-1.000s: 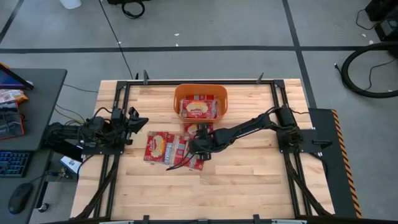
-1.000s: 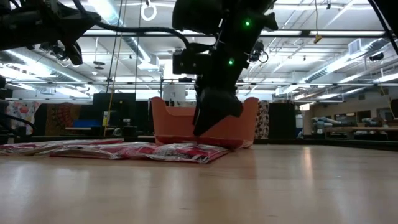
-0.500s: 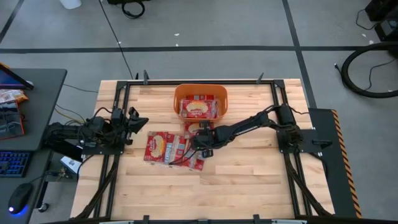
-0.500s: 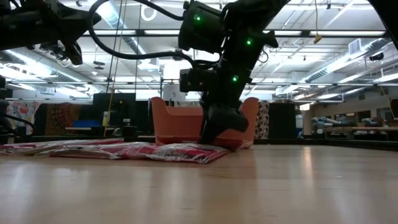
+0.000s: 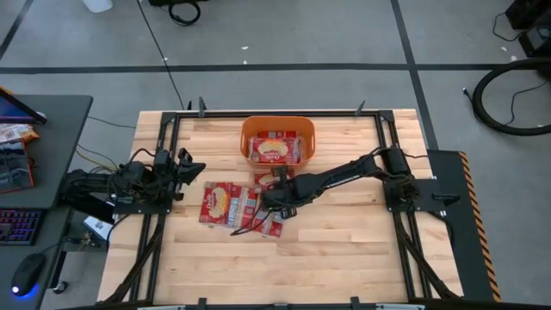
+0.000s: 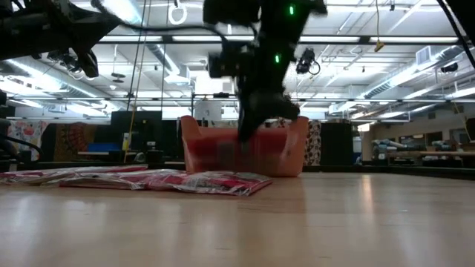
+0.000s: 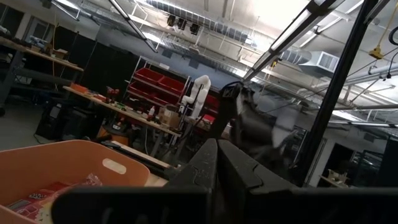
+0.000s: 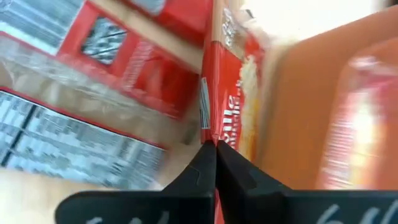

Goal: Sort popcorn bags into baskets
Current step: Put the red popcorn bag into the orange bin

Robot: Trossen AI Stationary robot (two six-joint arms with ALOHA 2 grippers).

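Right gripper (image 5: 274, 191) now raised off table, fingers apparently pinched on a popcorn bag (image 8: 231, 93).

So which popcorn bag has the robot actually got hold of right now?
Start at the orange basket at the table's far edge. Just in front of it the right claw hangs above the red bags scattered on the wood. Its bag is the only one pinched edge-on between the claw's fingers, a red packet held up beside the basket wall, while the others lie flat.
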